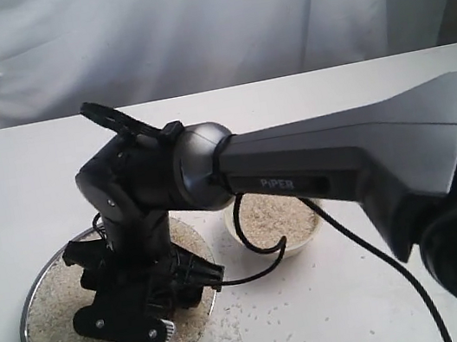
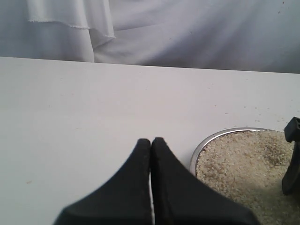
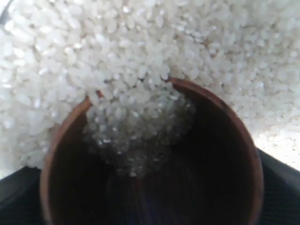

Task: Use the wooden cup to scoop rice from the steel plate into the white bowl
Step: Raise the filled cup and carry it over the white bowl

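In the right wrist view the wooden cup (image 3: 220,110) lies tipped with its mouth pushed into the rice (image 3: 140,47), and a clump of grains sits inside its dark interior. My right gripper (image 3: 150,187) is shut on the cup, with black fingers (image 3: 18,187) at either side. From the exterior view, the right gripper (image 1: 133,305) hangs low over the steel plate (image 1: 27,319), hiding the cup. The white bowl (image 1: 298,245) stands just right of the plate and holds rice. My left gripper (image 2: 151,140) is shut on nothing, over bare table beside the steel plate's rim (image 2: 206,143).
Loose grains (image 1: 263,323) are scattered on the white table in front of the plate and bowl. The right arm's black cable (image 1: 374,252) trails past the bowl. A white curtain (image 1: 186,20) hangs behind the table.
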You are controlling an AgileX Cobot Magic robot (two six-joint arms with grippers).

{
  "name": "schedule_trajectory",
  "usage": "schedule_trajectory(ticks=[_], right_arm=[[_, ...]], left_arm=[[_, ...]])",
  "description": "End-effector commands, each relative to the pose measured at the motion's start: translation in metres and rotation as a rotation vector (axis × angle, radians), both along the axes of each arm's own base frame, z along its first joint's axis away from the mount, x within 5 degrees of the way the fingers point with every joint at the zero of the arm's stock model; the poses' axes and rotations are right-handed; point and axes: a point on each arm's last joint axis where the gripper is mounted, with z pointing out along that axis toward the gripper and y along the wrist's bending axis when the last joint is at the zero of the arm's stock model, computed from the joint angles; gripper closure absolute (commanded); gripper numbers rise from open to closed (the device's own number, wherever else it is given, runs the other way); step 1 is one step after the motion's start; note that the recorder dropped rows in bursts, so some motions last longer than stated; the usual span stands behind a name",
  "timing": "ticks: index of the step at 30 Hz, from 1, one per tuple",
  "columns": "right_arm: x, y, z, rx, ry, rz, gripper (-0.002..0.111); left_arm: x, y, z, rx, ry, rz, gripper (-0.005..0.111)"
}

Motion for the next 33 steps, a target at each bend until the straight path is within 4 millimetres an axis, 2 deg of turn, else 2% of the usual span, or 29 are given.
schedule_trajectory(ticks=[1, 4, 10, 20, 24, 28, 31, 33], right_arm=[[0.004, -0.005, 0.006, 0.029, 0.169, -0.064, 0.108], [0.007, -0.005, 0.017, 0.057, 0.261, -0.088, 0.108], [0.023, -0.011, 0.035, 0.136, 0.285, -0.146, 0.108], [0.064, -0.043, 0.083, 0.274, 0.211, -0.299, 0.108], [0.077, -0.058, 0.102, 0.289, 0.116, -0.341, 0.108], [0.094, -0.082, 0.113, 0.192, -0.078, -0.455, 0.108], [0.099, -0.095, 0.111, 0.109, -0.199, -0.486, 0.108], [0.103, -0.11, 0.096, 0.004, -0.301, -0.518, 0.108]], left_arm=[[0.0, 0.0, -0.001, -0.002, -0.006, 0.002, 0.107], [0.0, 0.0, -0.001, -0.002, -0.006, 0.002, 0.107], [0.0, 0.0, -0.001, -0.002, -0.006, 0.002, 0.107], [0.0, 0.0, -0.001, -0.002, -0.006, 0.002, 0.107], [0.0, 0.0, -0.001, -0.002, -0.006, 0.002, 0.107], [0.0, 0.0, -0.001, -0.002, -0.006, 0.002, 0.107], [0.0, 0.0, -0.001, -0.002, -0.006, 0.002, 0.107], [0.0, 0.0, -0.001, -0.002, -0.006, 0.002, 0.107]])
